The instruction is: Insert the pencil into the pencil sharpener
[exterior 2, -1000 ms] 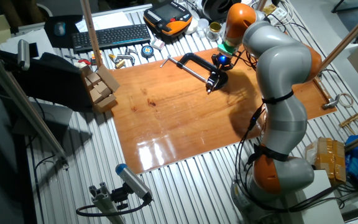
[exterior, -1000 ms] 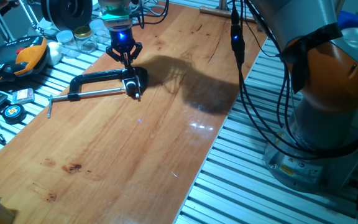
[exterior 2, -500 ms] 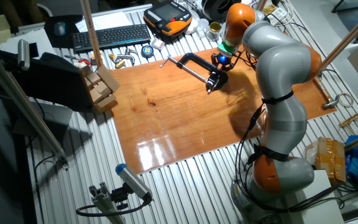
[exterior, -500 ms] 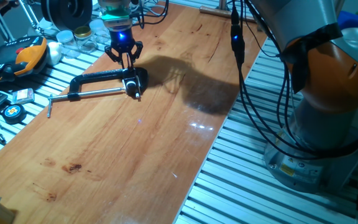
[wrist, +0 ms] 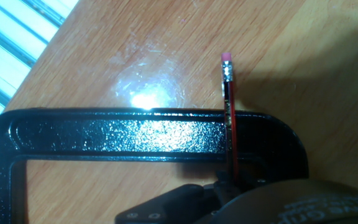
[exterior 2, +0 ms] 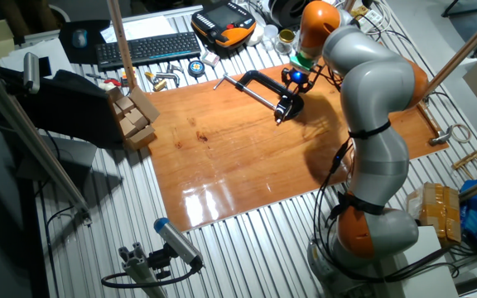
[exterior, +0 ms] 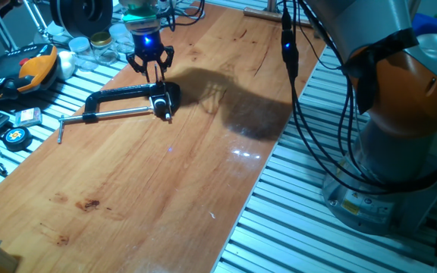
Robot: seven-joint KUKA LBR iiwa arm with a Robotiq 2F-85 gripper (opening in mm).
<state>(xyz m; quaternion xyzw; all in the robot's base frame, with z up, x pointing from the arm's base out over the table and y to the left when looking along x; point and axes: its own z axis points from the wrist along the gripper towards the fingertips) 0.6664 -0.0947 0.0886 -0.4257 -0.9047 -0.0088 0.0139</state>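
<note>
The jaws of the gripper (exterior: 155, 76) hang just above the right end of the black clamp (exterior: 120, 95), tips pointing down at the tabletop (exterior: 165, 182). From 1 fixed view the 2 fingers look drawn toward each other at the tips, but I cannot tell whether they are parted or closed. The hand view shows part of the dark fingers at the bottom edge and nothing touching the pencil (wrist: 230, 118).

That view alone shows the pencil clearly. It is a thin red stick with a pink eraser on the free end. It stands upright by the clamp's top bar, and its lower end runs behind the dark rounded gripper body (wrist: 266, 202) at the bottom edge of the picture. In one fixed view the pencil is too thin to pick out; in the other it shows as a thin dark upright stick over the sharpener. The sharpener (exterior: 163, 97) shows there as a small black block with a pale spot, held at the clamp's right end, directly under the gripper.

The clamp's silver screw rod (exterior: 105, 115) runs left from it toward the tabletop's left edge. The other fixed view places the clamp (exterior 2: 255, 80) near the far edge of the board, with a keyboard (exterior 2: 143, 48) beyond on the metal slats. Most of the wood on the near side of the clamp is bare.
</note>
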